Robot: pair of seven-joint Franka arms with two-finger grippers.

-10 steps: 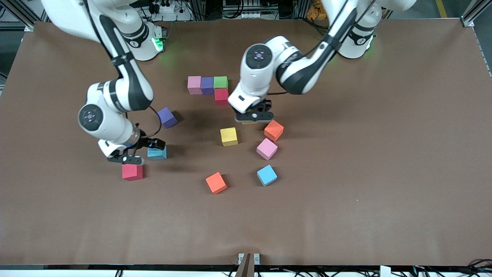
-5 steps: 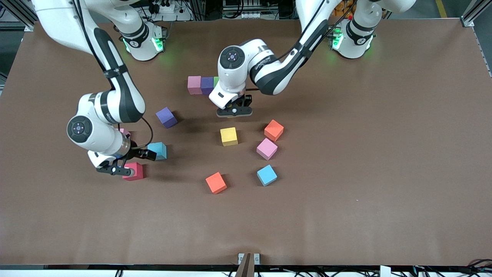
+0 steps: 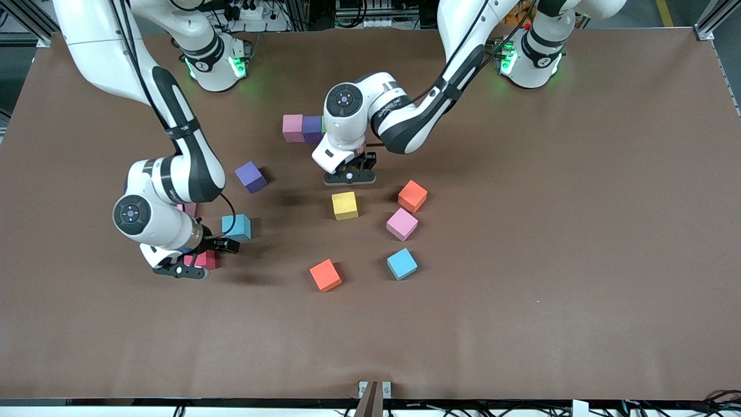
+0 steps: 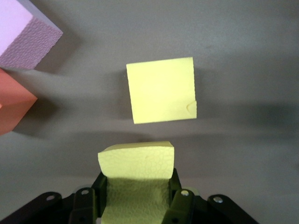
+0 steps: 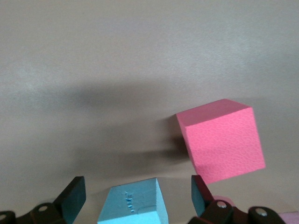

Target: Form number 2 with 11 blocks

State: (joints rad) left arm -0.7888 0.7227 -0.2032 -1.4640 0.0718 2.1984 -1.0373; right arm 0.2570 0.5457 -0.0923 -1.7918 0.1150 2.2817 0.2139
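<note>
Blocks [image 3: 345, 205] lie scattered on the counter [image 3: 579, 231], with a short row started near the left arm. One yellow block [image 4: 136, 173] sits clamped between the left gripper's [image 3: 345, 175] jaws, above a second yellow one. The right gripper [image 3: 184, 267] holds its jaws apart, a light blue block [image 5: 133, 201] between them and a red block [image 5: 220, 145] just outside. The dimpled foam looks light and squashy, so flat opposite faces are probably the best hold.

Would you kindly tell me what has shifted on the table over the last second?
The left claw, shut on a yellow foam cube, carried it toward the built row and now covers the green and red cubes. The open right claw moved above the red foam cube. The loose blocks stayed put.
</note>
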